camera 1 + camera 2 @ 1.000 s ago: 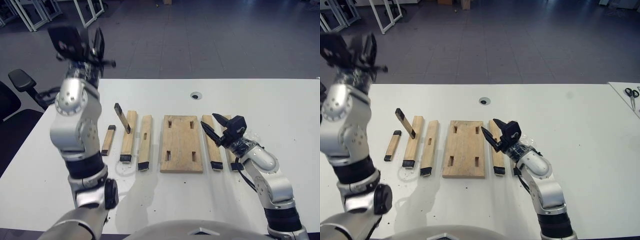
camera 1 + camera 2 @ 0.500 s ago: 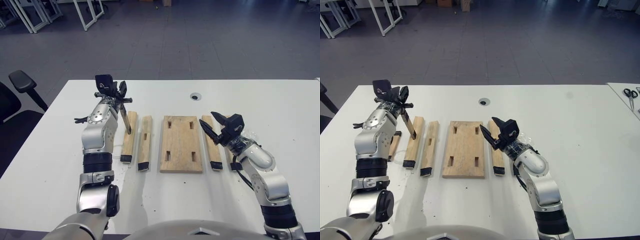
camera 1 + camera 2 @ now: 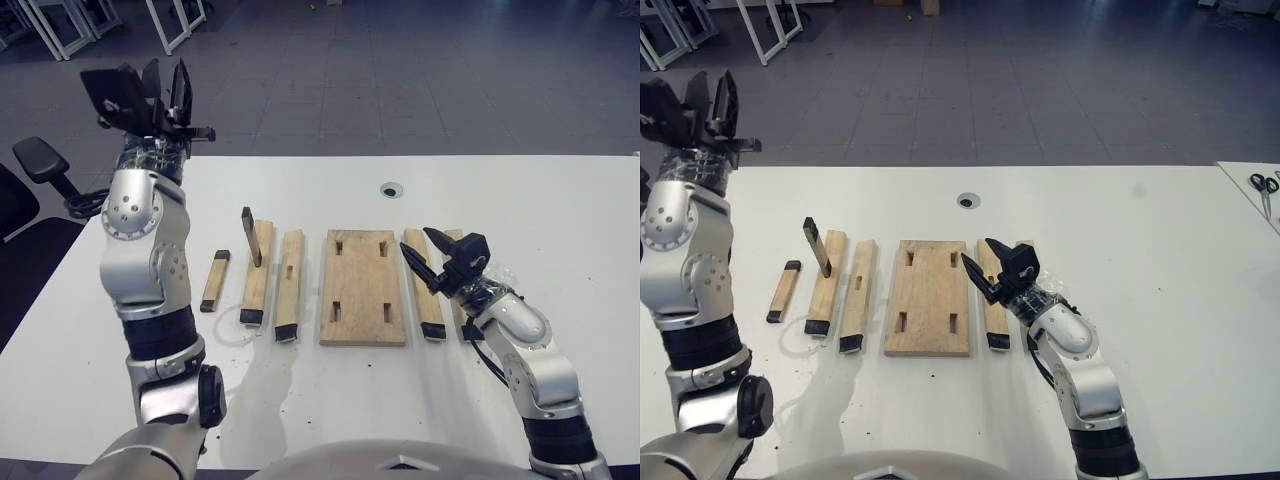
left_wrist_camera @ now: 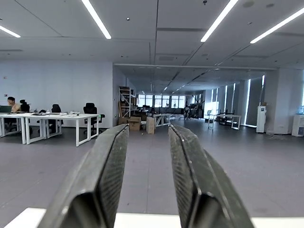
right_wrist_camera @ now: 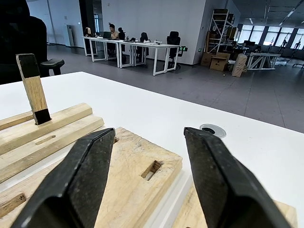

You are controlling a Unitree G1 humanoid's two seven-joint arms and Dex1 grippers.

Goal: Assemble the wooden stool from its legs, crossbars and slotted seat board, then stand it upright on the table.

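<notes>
The slotted seat board [image 3: 363, 285] lies flat mid-table. Left of it lie two legs [image 3: 289, 283], and a dark-tipped crossbar [image 3: 248, 235] stands nearly upright in the outer one [image 3: 258, 275]. A second short crossbar [image 3: 214, 280] lies flat further left. Two more legs [image 3: 422, 283] lie right of the board. My left gripper [image 3: 166, 68] is raised high above the table's far left edge, open and holding nothing. My right gripper [image 3: 417, 242] hovers open just over the right legs beside the board [image 5: 133, 185], which the right wrist view shows with the standing crossbar [image 5: 32, 88] beyond.
The white table [image 3: 560, 220] has a round cable hole [image 3: 391, 190] behind the board. Scissors [image 3: 1265, 185] lie at the far right edge. An office chair [image 3: 40, 160] stands off the table's left side. Bare tabletop spreads to the right and front.
My left gripper dropped to the standing crossbar half a second ago and has risen back up, open. The crossbar now stands straighter. The right arm has barely moved.
</notes>
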